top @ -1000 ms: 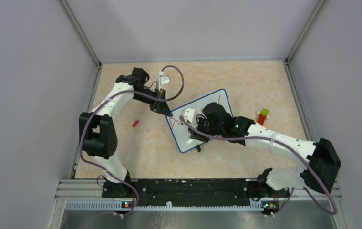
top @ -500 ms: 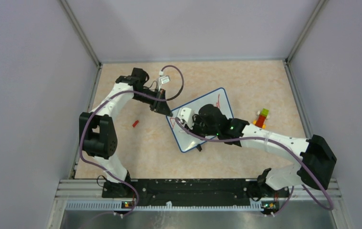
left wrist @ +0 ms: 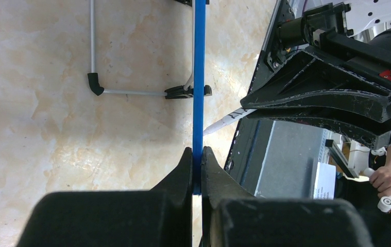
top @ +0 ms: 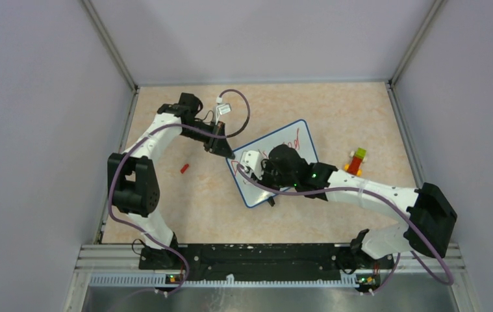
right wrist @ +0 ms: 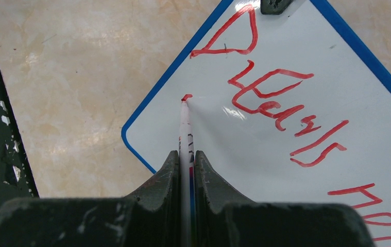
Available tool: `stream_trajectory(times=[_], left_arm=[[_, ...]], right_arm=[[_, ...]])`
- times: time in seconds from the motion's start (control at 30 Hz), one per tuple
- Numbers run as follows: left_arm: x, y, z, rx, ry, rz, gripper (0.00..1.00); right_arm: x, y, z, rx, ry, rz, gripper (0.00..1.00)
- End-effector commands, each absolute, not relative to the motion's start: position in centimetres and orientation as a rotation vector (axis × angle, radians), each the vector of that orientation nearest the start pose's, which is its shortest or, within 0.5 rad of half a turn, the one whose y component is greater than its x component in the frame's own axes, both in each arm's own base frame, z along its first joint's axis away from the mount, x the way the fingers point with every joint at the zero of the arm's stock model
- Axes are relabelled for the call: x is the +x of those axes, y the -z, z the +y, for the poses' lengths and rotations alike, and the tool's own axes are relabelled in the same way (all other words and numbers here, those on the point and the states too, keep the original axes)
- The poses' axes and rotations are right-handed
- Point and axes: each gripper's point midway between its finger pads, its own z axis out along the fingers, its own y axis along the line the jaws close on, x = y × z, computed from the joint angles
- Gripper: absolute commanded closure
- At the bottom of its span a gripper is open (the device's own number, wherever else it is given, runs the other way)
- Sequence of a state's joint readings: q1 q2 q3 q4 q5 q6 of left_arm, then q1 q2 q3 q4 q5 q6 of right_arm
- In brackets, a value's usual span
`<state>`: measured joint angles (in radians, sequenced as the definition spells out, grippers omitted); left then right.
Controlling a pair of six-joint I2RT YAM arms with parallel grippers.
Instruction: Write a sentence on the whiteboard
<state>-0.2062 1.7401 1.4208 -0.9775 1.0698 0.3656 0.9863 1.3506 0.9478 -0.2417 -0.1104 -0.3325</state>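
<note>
The whiteboard (top: 299, 151) lies tilted in the middle of the table, its blue rim seen edge-on in the left wrist view (left wrist: 199, 77). My left gripper (left wrist: 197, 152) is shut on that rim at the board's left corner (top: 228, 153). My right gripper (right wrist: 186, 154) is shut on a white marker (right wrist: 185, 126), and its red tip touches the board near the near-left corner, at a short red stroke. The sentence (right wrist: 281, 98) runs in red above and right of the tip, with more letters at the lower right. From above, my right gripper (top: 261, 173) covers the board's left half.
A small red cap (top: 184, 168) lies on the table left of the board. A stack of coloured blocks (top: 356, 159) stands to its right. The board's wire stand (left wrist: 131, 91) with black feet shows beneath it. Grey walls enclose the table.
My right arm has slid left across the board, uncovering more red writing at its far right end. The left arm has stayed where it was.
</note>
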Motion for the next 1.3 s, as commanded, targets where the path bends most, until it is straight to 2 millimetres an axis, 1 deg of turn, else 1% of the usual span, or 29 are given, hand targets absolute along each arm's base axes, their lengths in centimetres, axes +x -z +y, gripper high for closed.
stream_trajectory(times=[0.0, 0.23, 0.43, 0.63, 0.73, 0.9, 1.13, 1.27], left_arm=[[28.7, -18.2, -20.7, 0.893, 1.37, 2.267, 1.0], [28.8, -18.3, -20.7, 0.896, 1.366, 2.262, 1.0], [28.8, -18.1, -20.8, 0.897, 1.367, 2.263, 1.0], [28.7, -18.2, -20.8, 0.896, 1.371, 2.26, 1.0], [28.7, -18.2, -20.7, 0.896, 1.37, 2.261, 1.0], [28.7, -18.2, -20.7, 0.895, 1.369, 2.26, 1.0], [28.6, -18.2, -20.7, 0.9, 1.366, 2.256, 1.0], [28.6, -18.1, -20.7, 0.899, 1.365, 2.258, 1.0]], right_arm=[[21.1, -15.4, 32.0, -1.431, -0.423, 1.727, 1.0], [22.9, -17.2, 31.9, -1.359, -0.373, 1.721, 1.0], [23.9, -18.3, 31.8, -1.304, -0.377, 1.727, 1.0], [24.3, -19.0, 31.7, -1.289, -0.372, 1.728, 1.0], [24.1, -18.9, 31.8, -1.299, -0.384, 1.727, 1.0], [22.8, -16.9, 31.5, -1.372, -0.39, 1.758, 1.0], [20.9, -14.1, 30.4, -1.455, -0.377, 1.789, 1.0], [19.6, -13.1, 30.6, -1.502, -0.398, 1.792, 1.0]])
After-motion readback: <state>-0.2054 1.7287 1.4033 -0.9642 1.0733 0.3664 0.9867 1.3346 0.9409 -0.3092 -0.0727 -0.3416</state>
